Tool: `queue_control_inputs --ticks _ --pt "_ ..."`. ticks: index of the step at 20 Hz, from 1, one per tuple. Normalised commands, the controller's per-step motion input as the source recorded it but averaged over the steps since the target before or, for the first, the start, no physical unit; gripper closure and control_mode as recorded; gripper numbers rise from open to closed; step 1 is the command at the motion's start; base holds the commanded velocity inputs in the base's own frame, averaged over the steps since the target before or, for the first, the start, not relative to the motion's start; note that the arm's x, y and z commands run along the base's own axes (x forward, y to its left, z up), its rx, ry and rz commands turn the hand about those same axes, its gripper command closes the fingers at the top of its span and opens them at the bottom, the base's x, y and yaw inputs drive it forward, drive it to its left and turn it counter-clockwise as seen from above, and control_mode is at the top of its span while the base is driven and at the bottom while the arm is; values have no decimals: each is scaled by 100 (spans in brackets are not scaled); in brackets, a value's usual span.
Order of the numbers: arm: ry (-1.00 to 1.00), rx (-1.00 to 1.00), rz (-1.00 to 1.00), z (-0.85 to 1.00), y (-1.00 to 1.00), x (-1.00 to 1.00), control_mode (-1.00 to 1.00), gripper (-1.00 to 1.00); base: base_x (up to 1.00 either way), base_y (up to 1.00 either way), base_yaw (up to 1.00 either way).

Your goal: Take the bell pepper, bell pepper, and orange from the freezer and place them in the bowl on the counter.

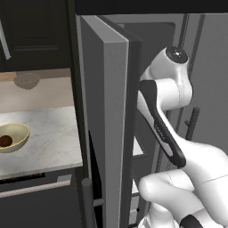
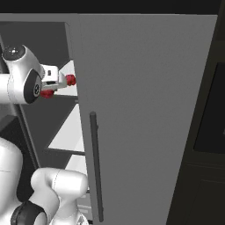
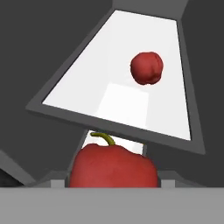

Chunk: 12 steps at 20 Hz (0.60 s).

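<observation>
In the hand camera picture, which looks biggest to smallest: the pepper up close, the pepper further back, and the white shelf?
1. White shelf, largest.
2. Near bell pepper, held at the end effector.
3. Far bell pepper, smallest.
The near pepper's closeness inflates it, so the two peppers may really match.

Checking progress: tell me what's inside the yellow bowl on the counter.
The bowl on the counter holds one dark round orange. No pepper is in the part showing; its left edge is cut off by the frame.

Both base views look forward at the freezer (image 1: pixel 111 111) from behind the arm, the left one also taking in the counter (image 1: pixel 44 138) beside it, while the hand view sits close inside, facing a white freezer shelf (image 3: pixel 127 87).
</observation>
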Motion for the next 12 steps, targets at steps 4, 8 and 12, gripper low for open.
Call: queue_control_inputs --ticks 4,8,12 --pt "0 0 -3 5 -11 -68 -100 100 0 0 0" --pt "2 0 -2 10 -9 -51 -100 100 0 0 0" --pt "3 0 -3 3 -15 -57 -100 100 0 0 0"
